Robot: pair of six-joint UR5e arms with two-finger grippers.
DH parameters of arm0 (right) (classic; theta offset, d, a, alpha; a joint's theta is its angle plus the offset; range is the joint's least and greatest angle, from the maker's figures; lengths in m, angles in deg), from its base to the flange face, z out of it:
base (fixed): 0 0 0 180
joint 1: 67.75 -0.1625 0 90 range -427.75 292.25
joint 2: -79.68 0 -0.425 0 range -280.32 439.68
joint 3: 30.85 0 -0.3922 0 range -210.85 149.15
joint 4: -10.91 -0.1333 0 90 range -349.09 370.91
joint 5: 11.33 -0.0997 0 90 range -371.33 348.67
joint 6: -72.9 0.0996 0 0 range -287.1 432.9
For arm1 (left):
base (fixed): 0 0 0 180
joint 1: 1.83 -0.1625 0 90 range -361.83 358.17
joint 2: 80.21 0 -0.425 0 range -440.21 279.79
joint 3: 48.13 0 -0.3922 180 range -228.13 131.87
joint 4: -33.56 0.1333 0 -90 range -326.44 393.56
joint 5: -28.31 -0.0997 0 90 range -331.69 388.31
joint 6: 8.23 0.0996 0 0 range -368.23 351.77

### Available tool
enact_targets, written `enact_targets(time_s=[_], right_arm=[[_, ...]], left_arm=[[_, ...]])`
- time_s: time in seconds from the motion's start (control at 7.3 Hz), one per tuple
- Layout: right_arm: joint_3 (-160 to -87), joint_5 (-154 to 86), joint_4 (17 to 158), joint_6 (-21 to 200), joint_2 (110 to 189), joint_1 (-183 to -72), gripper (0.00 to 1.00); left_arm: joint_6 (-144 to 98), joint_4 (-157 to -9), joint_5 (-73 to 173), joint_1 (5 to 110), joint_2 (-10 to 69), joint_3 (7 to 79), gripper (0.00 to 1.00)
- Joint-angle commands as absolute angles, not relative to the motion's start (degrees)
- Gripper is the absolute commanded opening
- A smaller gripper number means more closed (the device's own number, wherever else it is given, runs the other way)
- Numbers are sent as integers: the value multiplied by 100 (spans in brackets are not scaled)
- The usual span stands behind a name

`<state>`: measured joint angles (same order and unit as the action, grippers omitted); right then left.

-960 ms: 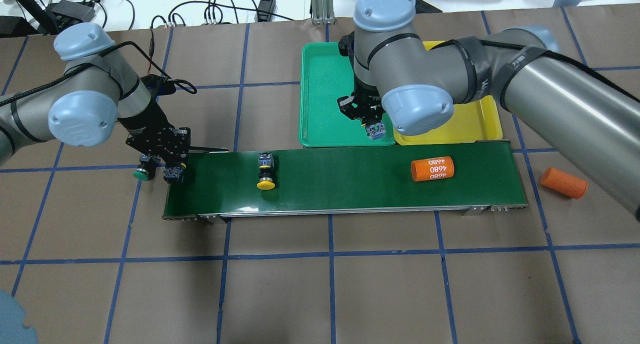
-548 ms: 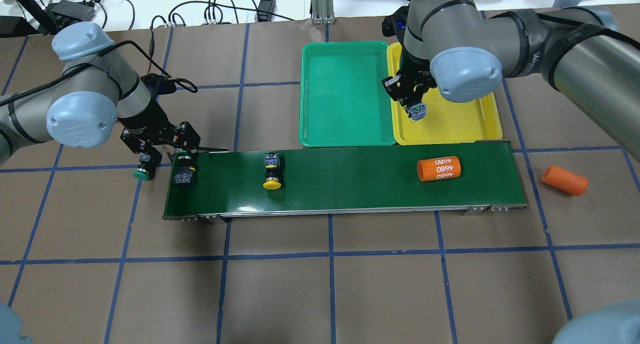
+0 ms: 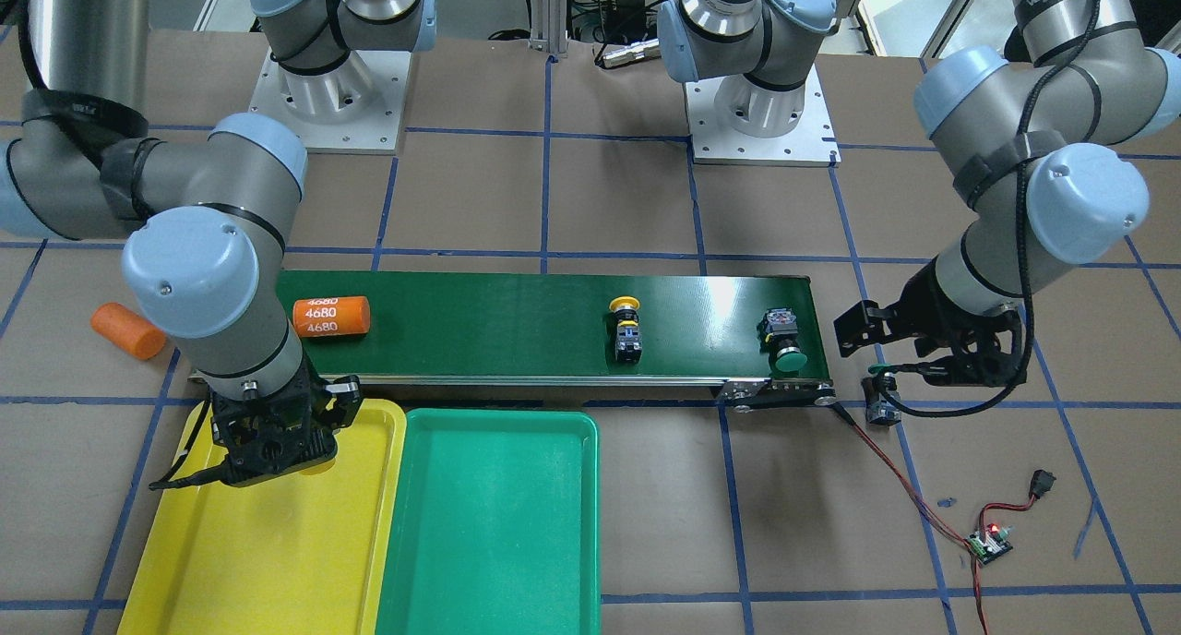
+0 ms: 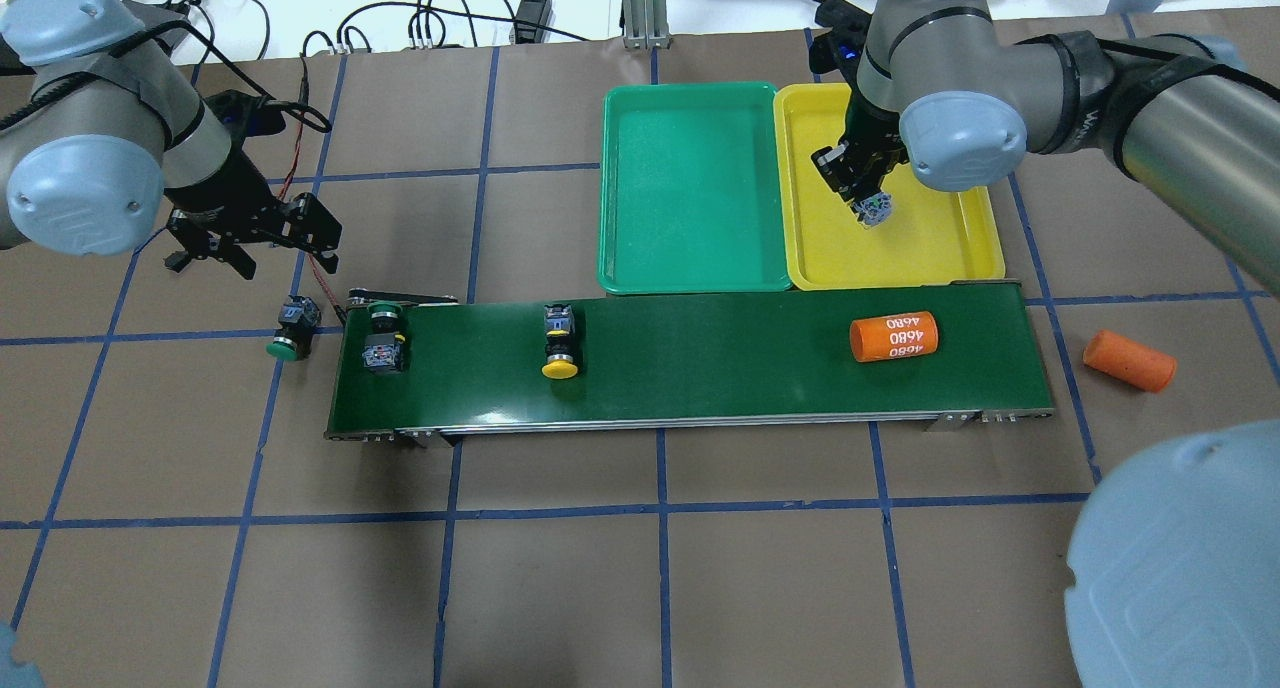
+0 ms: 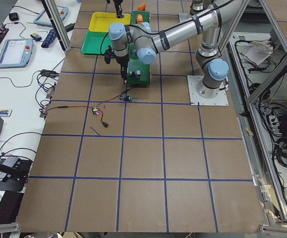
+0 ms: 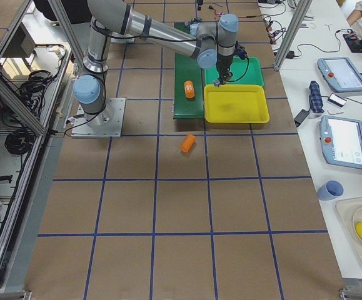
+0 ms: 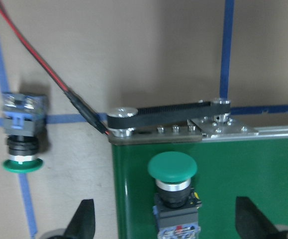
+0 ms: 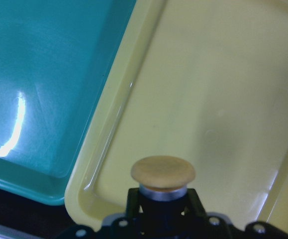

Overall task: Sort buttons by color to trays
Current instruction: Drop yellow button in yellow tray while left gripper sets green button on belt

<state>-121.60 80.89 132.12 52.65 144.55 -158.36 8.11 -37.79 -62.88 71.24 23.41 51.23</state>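
Note:
My right gripper (image 4: pixel 873 204) hangs over the yellow tray (image 4: pixel 935 253), shut on a yellow button (image 8: pixel 162 174) with its cap pointing sideways. The green tray (image 4: pixel 690 183) beside it holds nothing. A second yellow button (image 4: pixel 560 343) lies on the conveyor belt (image 4: pixel 700 373). One green button (image 4: pixel 384 340) lies at the belt's left end. Another green button (image 4: pixel 292 328) lies on the table just off that end. My left gripper (image 4: pixel 255 248) hovers open above and behind both green buttons, holding nothing; its fingertips (image 7: pixel 84 221) are spread wide.
An orange cylinder marked 4680 (image 4: pixel 893 337) lies on the belt's right part. A plain orange cylinder (image 4: pixel 1129 362) lies on the table past the belt's right end. A red-black wire (image 3: pixel 886 469) runs from the belt's end to a small board.
My right gripper carried the yellow button from over the green tray to over the yellow tray. My left gripper let the green button go on the belt, opened and drew back. Belt items drifted right.

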Motion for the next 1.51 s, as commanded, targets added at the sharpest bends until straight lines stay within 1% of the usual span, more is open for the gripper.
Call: enact_targets(time_s=[0.0,0.14,0.27,0.41,0.55,0.69,0.96,1.1,1.23,1.37], right_arm=[[-12129,8095,13666,5120,14174,-15749,24],[-12120,8130,13772,5024,14077,-15740,24],[-12120,8122,13808,5023,13998,-15697,38],[-12138,8087,13939,5031,13988,-15670,72],[-12173,8086,13905,5110,13997,-15670,81],[-12208,8078,13922,5189,14015,-15679,100],[-12217,8086,13861,5260,14076,-15713,100],[-12226,8095,13818,5408,14207,-15731,100],[-12217,8078,13434,5662,14417,-15749,100],[-12226,8078,13196,5838,14619,-15792,100]], left_arm=[[1478,-3143,-6477,6569,2656,5188,100],[1706,-2826,-6459,6532,2858,5268,100],[1735,-2805,-6372,6523,3042,5381,100],[1735,-2657,-6310,6523,3192,5426,100],[1744,-2577,-6249,6532,3281,5427,100],[1753,-2577,-6109,6523,3377,5461,100],[1753,-2472,-6046,6523,3562,5506,100],[1770,-2480,-6037,6523,3615,5514,91],[1744,-2523,-6046,6514,3616,5514,49],[1770,-2541,-6063,6514,3616,5514,13]])
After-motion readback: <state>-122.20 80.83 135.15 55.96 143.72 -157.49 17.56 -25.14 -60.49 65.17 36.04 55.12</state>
